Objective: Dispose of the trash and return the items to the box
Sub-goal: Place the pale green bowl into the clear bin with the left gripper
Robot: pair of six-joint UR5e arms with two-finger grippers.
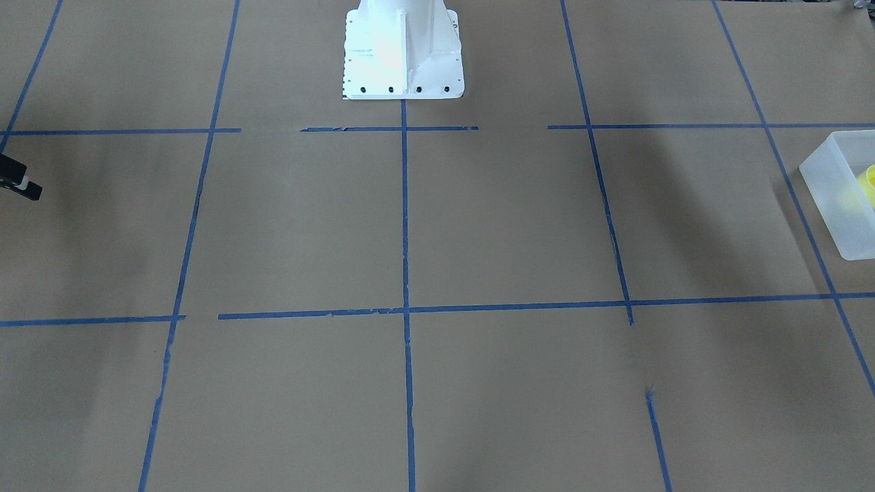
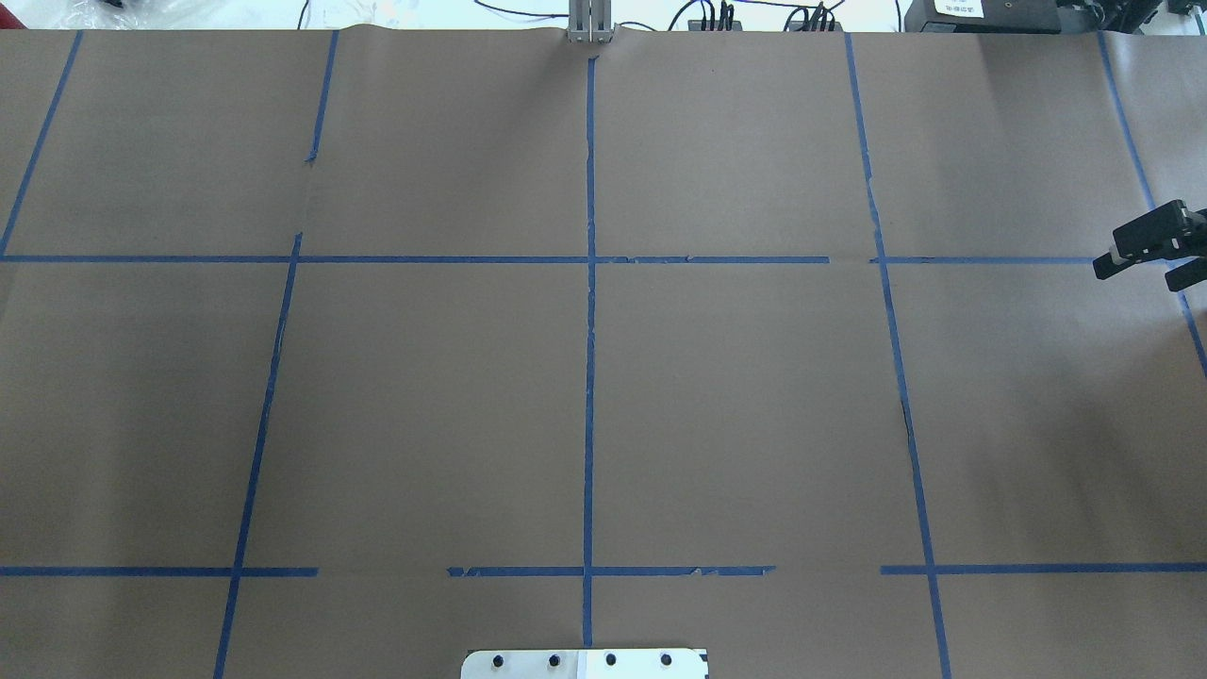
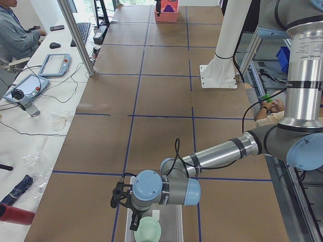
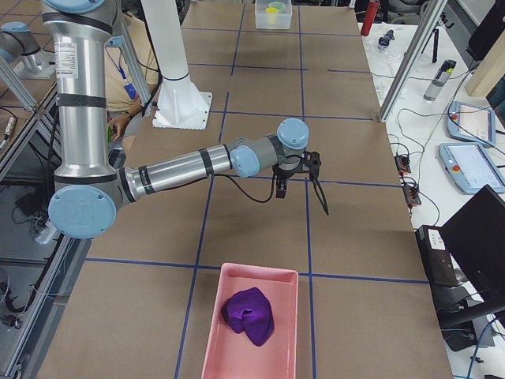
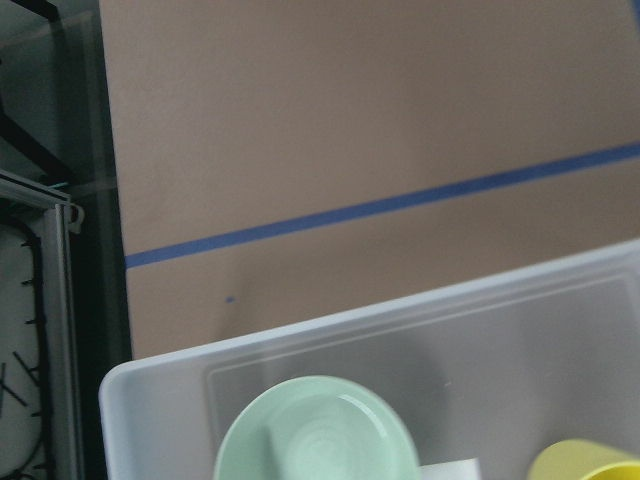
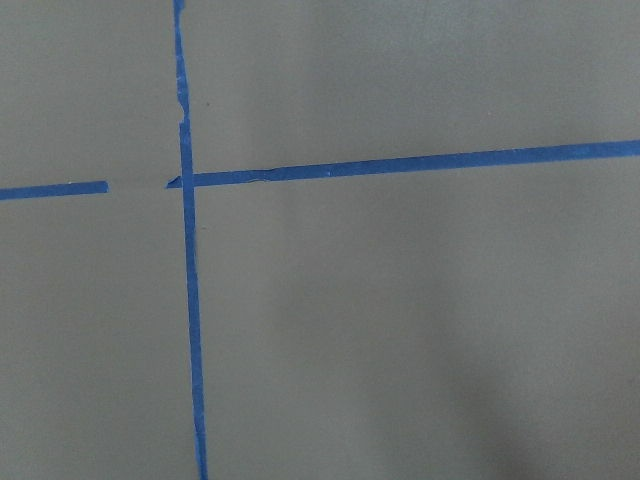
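Note:
The frosted white box [image 5: 400,340] sits at the table's end on my left side; it also shows in the front-facing view [image 1: 830,198] and far off in the exterior right view [image 4: 273,19]. The yellow cup [image 5: 590,462] stands inside it, also seen at the front-facing view's edge [image 1: 870,183]. My left gripper [image 3: 123,197] hangs just above the box [image 3: 169,222]; it is open. My right gripper [image 2: 1136,273] is open and empty above bare table near the right side, also in the exterior right view [image 4: 296,183].
A pale green bowl [image 5: 318,432] lies in the box beside the cup. A pink bin [image 4: 252,320] holding a crumpled purple thing [image 4: 248,314] sits at the table's right end. The foot of a white post stands at the middle back. Blue tape lines grid the brown paper.

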